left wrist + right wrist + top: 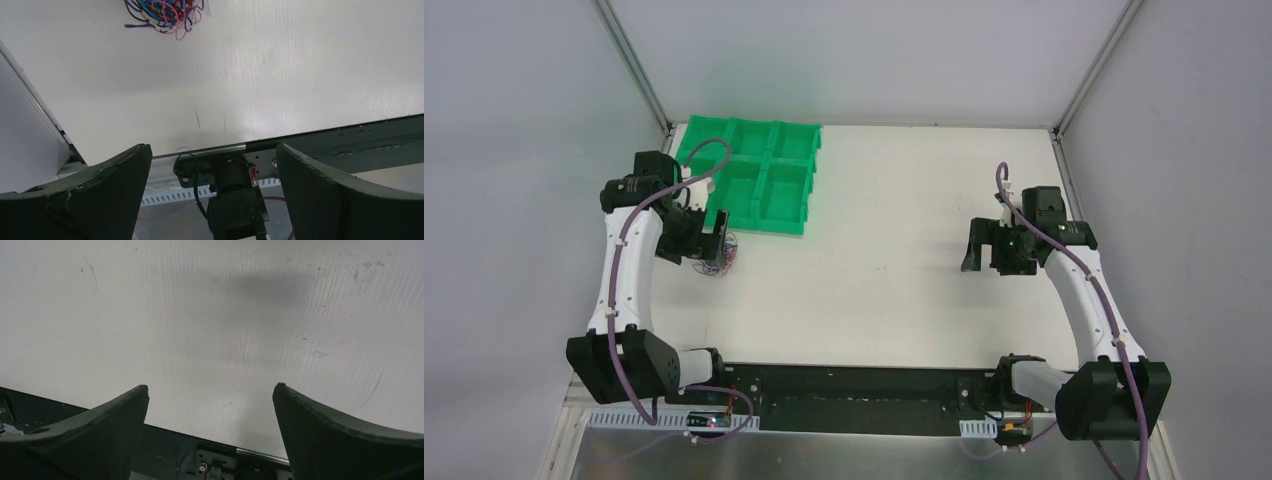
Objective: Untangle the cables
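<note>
We put the cable tangle (165, 12) at 11 o'clock from left gripper (212, 147) in wrist view — nearer arm, jaws wide, empty; right gripper (210, 387) wide too.

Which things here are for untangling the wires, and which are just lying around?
For the job:
- the cables, a colourful tangled bundle
- the left end effector, open, close to the bundle
- the right end effector, open, far from the bundle

Just lying about:
- the green tray with compartments, behind the bundle
</note>
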Robot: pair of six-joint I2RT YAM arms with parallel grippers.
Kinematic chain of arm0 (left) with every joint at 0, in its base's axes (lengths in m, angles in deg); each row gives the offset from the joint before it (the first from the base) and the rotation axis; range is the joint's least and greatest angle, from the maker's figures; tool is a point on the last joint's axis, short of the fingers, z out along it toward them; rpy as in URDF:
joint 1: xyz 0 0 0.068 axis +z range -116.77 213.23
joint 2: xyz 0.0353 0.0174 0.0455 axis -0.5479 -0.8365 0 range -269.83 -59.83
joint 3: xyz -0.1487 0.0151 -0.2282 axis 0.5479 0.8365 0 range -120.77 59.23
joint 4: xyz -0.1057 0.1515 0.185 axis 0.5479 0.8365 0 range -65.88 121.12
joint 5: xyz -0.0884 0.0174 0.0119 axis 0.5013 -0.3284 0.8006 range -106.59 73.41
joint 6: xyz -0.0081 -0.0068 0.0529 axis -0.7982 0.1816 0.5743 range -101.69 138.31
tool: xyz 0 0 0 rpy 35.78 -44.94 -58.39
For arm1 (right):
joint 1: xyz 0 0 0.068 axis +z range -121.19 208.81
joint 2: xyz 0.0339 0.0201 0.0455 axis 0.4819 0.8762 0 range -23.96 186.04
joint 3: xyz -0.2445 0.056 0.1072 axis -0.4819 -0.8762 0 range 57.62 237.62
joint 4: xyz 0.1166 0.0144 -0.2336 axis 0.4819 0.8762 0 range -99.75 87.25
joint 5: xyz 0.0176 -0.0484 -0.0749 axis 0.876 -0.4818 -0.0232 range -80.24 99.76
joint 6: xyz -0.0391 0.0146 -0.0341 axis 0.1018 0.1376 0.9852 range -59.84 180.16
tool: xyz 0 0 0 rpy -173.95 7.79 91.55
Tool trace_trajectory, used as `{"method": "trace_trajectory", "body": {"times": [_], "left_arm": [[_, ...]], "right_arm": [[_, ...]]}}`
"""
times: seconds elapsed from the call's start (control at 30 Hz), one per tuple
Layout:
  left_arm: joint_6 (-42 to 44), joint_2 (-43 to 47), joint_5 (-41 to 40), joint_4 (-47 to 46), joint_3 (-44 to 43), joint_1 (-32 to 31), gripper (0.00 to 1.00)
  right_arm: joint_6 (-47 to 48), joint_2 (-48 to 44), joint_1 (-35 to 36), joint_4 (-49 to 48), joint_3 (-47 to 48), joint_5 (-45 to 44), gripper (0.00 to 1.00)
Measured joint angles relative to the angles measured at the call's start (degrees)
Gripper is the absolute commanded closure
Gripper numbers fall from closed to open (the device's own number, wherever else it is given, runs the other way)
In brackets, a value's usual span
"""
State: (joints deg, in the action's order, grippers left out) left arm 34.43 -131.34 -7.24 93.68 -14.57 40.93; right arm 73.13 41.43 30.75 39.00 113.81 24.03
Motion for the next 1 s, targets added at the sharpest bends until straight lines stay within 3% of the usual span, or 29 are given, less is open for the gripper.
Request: {"method": "trace_trajectory", "body": {"times": [0.23, 0.53, 0.7, 0.8, 0.87, 1.0], "left_arm": [[-0.3, -13.2, 4.2, -3.3, -9.1, 5.8, 0.00], [-1.8, -28.6, 5.9, -15.1, -8.5, 7.0, 0.07], [-1.8, -35.1, 9.1, -21.9, -5.0, 7.0, 0.36], [-1.6, -37.2, 11.5, -24.2, -2.9, 7.0, 0.68], [-1.5, -37.5, 12.6, -25.0, -1.7, 6.9, 1.00], [-1.5, -34.9, 15.9, -26.8, 1.5, 5.6, 1.00]], "right_arm": [[0.1, 0.0, 0.0, 0.9, 1.5, 1.1, 0.01], [0.2, 0.0, 0.0, 1.2, 1.8, 4.1, 0.01], [0.2, 0.2, 0.0, 0.7, 1.8, 5.0, 0.01], [0.2, 0.7, 0.0, 0.2, 1.8, 5.1, 0.01], [0.1, 1.0, 0.0, -0.3, 1.8, 5.1, 0.01], [0.0, 1.3, 0.0, -0.9, 1.9, 5.6, 0.01]]}}
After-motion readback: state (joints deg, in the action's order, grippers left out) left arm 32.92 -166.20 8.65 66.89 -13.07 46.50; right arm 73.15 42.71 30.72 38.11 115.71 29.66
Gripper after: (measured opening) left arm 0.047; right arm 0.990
